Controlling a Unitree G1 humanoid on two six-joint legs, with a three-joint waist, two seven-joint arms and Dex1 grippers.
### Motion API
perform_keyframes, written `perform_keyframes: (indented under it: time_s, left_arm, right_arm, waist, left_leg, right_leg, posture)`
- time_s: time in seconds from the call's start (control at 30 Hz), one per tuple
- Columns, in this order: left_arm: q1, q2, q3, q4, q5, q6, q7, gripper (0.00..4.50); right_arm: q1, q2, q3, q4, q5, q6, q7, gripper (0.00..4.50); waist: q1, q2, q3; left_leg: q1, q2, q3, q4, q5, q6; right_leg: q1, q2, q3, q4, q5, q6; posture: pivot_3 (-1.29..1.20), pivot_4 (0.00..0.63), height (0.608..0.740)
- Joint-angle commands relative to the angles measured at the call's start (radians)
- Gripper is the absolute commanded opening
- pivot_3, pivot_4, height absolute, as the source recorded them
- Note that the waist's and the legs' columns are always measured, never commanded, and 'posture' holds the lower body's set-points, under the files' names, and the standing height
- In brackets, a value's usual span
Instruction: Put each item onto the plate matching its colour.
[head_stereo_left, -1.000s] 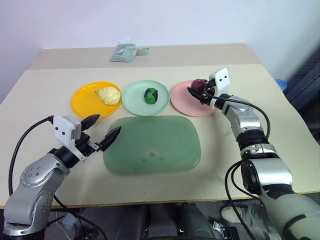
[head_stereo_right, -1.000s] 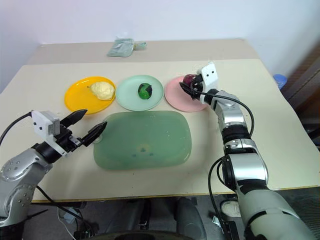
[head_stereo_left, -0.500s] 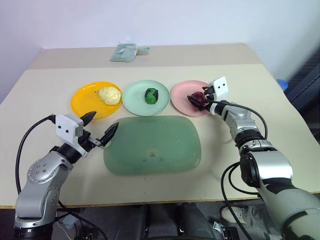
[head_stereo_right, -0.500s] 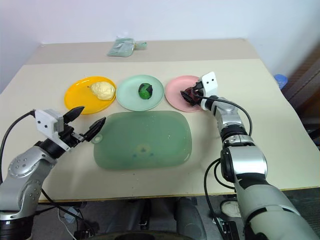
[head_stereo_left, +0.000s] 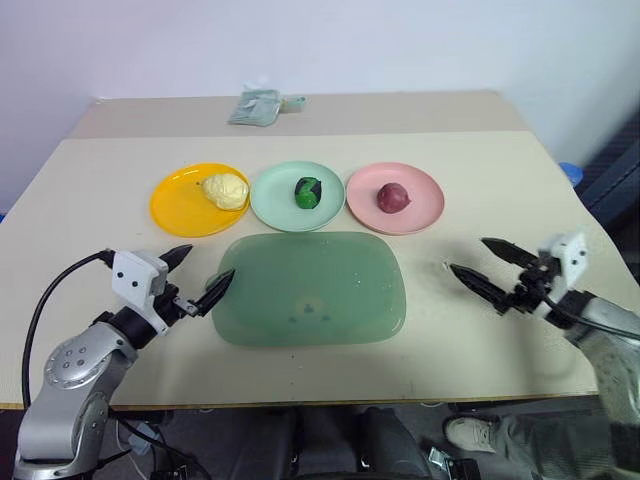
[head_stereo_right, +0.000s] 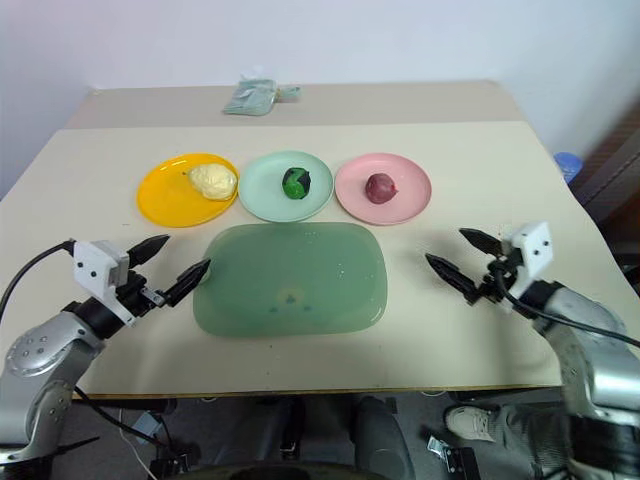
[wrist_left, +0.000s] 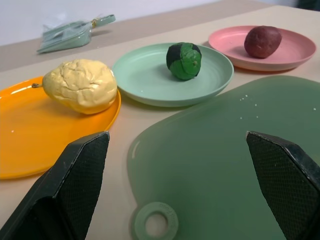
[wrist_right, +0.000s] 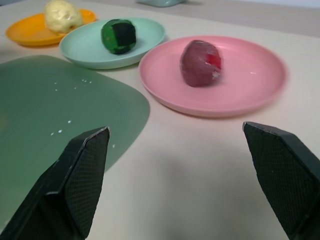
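Observation:
Three plates stand in a row at the table's middle. The pale yellow bumpy lump (head_stereo_left: 226, 190) lies on the orange-yellow plate (head_stereo_left: 180, 205). On the mint green plate (head_stereo_left: 275, 195) rests the green lump with black patches (head_stereo_left: 308, 192). The dark red lump (head_stereo_left: 392, 197) sits on the pink plate (head_stereo_left: 425, 200). My left gripper (head_stereo_left: 197, 275) is open at the tray's left edge, holding nothing. My right gripper (head_stereo_left: 486, 266) is open and empty over the table to the right of the tray, well short of the pink plate.
A large translucent green tray (head_stereo_left: 310, 288) lies in front of the plates, between my grippers. A small pale-green dustpan-like item in clear plastic sits at the far side of the table. Bare tabletop lies to the right of the pink plate.
My right gripper let go of the dark red lump, which now rests on the pink plate, and drew back toward the near right. The left gripper barely moved.

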Motion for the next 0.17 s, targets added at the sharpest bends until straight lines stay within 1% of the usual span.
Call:
perform_keyframes:
  time_s: [0.03, 0.17]
  left_arm:
    - [0.003, 0.011, 0.019, -0.027, -0.023, -0.001, -0.016, 4.50]
    - [0.011, 0.013, 0.010, -0.029, -0.054, 0.013, -0.051, 4.50]
  right_arm:
    - [0.056, 0.000, -0.061, -0.087, 0.032, 0.021, -0.037, 4.34]
    - [0.069, 0.011, -0.064, -0.102, 0.034, 0.019, -0.073, 4.34]
  waist:
    - [0.002, 0.000, 0.000]
    - [0.001, 0.000, 0.000]
  left_leg:
    - [0.000, 0.000, 0.000, 0.000, 0.000, 0.000]
    - [0.000, 0.000, 0.000, 0.000, 0.000, 0.000]
  right_leg:
    - [0.000, 0.000, 0.000, 0.000, 0.000, 0.000]
    - [0.000, 0.000, 0.000, 0.000, 0.000, 0.000]
  posture:
    - [0.00, 0.150, 0.740]
    - [0.00, 0.150, 0.740]
